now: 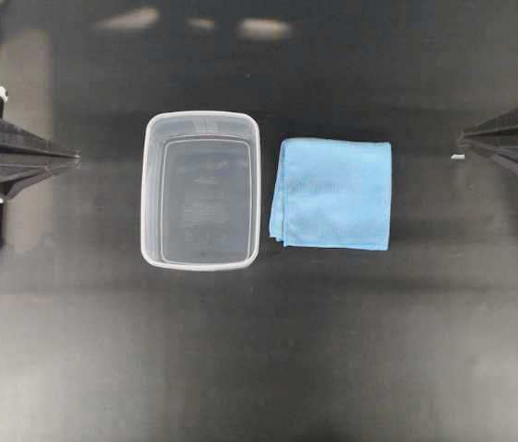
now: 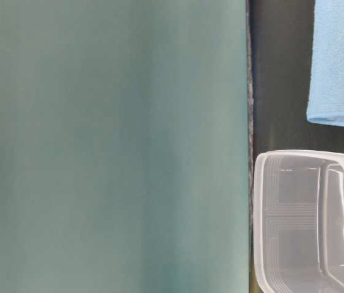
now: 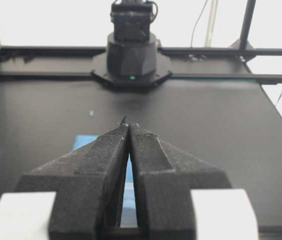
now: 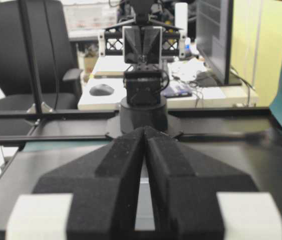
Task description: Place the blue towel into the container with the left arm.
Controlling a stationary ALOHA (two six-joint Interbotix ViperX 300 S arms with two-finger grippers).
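Blue towel point(image 1: 332, 193) lies folded flat at frame centre-right, just beside the empty clear container point(image 1: 201, 191), not touching. Side-by-side layout probably keeps the transfer short. Left pincer point(image 1: 73, 157) parked at the left edge, clenched, holding nothing; right pincer point(image 1: 461, 140) at the right edge, likewise clenched and empty. Black counter point(image 1: 259, 350) beneath. Task not yet begun.

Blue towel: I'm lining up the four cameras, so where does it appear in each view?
Overhead: blue towel lies right of centre.
Table-level: blue towel fills the top right corner.
Left wrist: blue towel sits lower left of centre, partly hidden by the left gripper.
Right wrist: not in view.
Shared landmark: the container, beside the towel in both exterior views.
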